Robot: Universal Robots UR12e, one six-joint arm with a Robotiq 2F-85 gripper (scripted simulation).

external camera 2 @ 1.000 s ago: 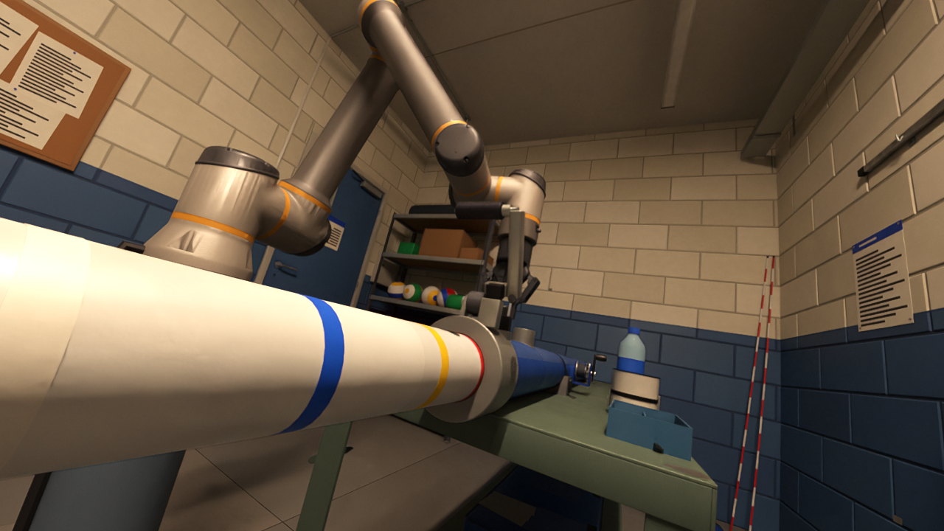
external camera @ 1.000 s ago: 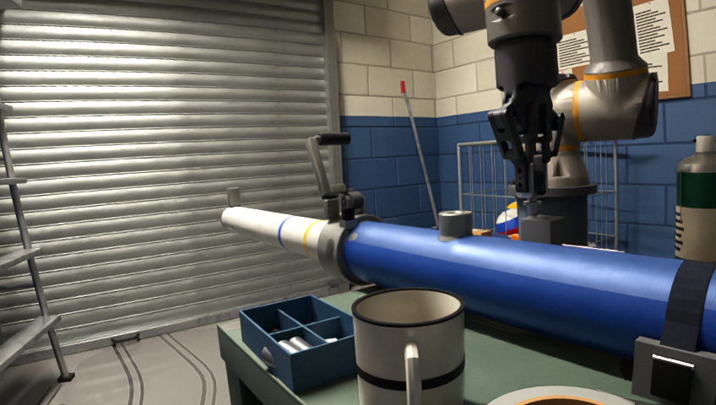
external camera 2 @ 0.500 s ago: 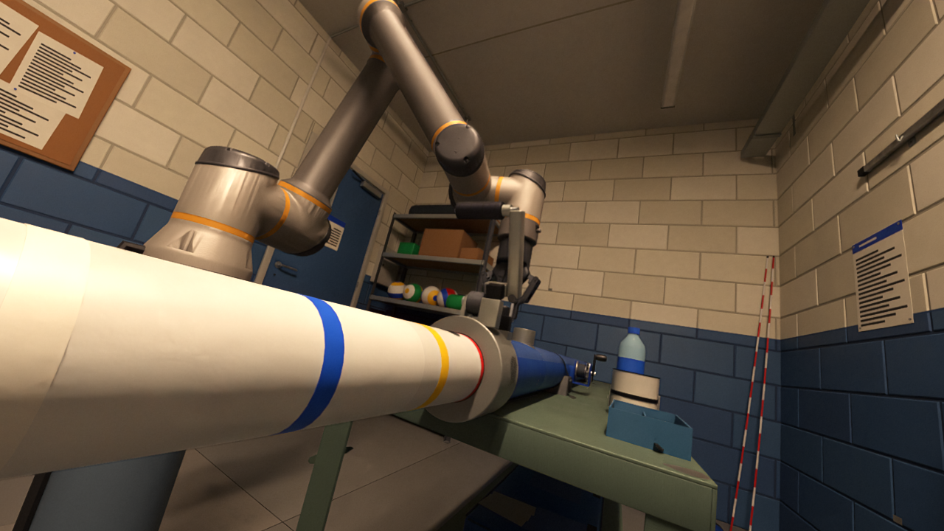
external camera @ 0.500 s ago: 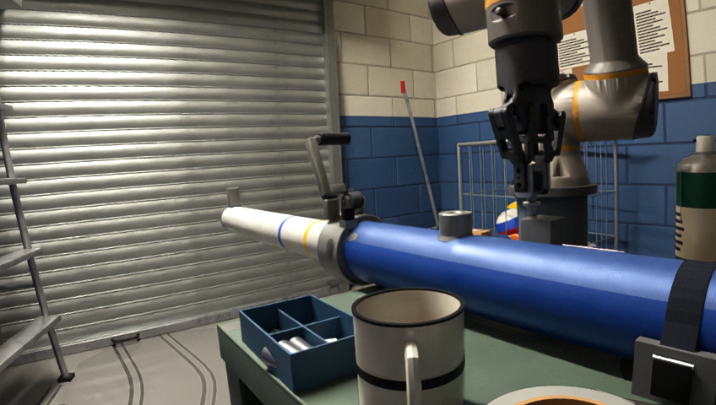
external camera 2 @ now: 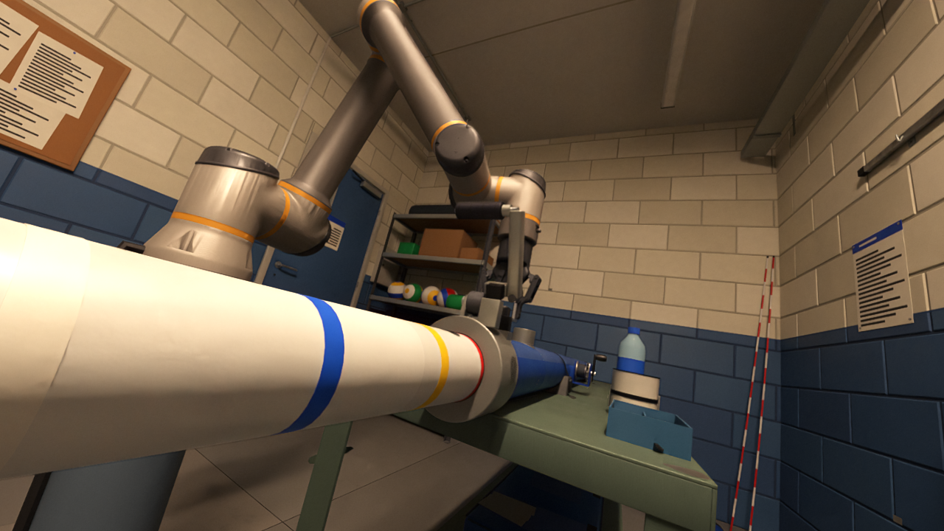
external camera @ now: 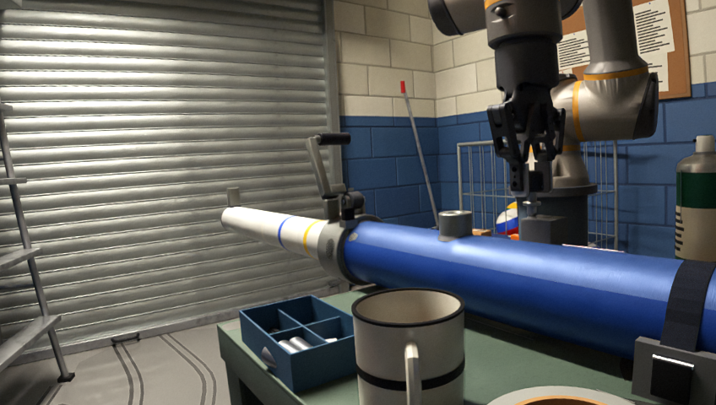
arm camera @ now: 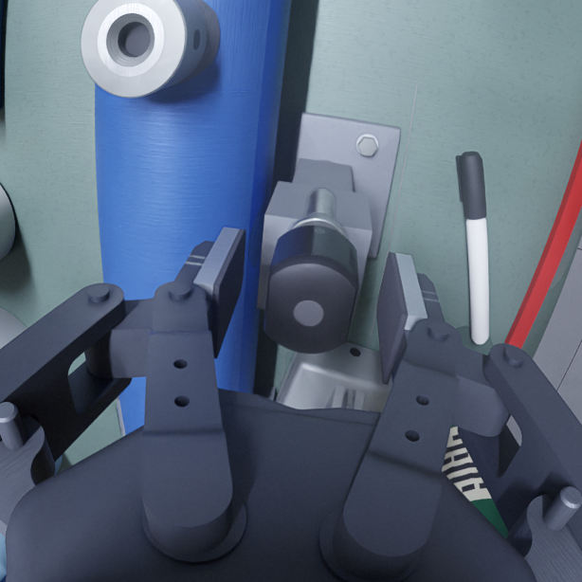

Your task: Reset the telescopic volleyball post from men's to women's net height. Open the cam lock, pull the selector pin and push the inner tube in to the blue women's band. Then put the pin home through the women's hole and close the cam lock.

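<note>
The selector pin with its dark round knob stands upright in a grey holder block on the bench, behind the blue outer tube. My gripper hangs straight over the knob, open and holding nothing. The grey pin boss on top of the blue tube shows an empty hole. The cam lock lever stands raised at the collar. The white inner tube sticks out with its blue band and yellow band outside the collar.
A blue parts tray and a white mug sit at the bench's front edge. A bottle stands on the right. A marker pen lies beside the holder block. A wire ball cage stands behind the bench.
</note>
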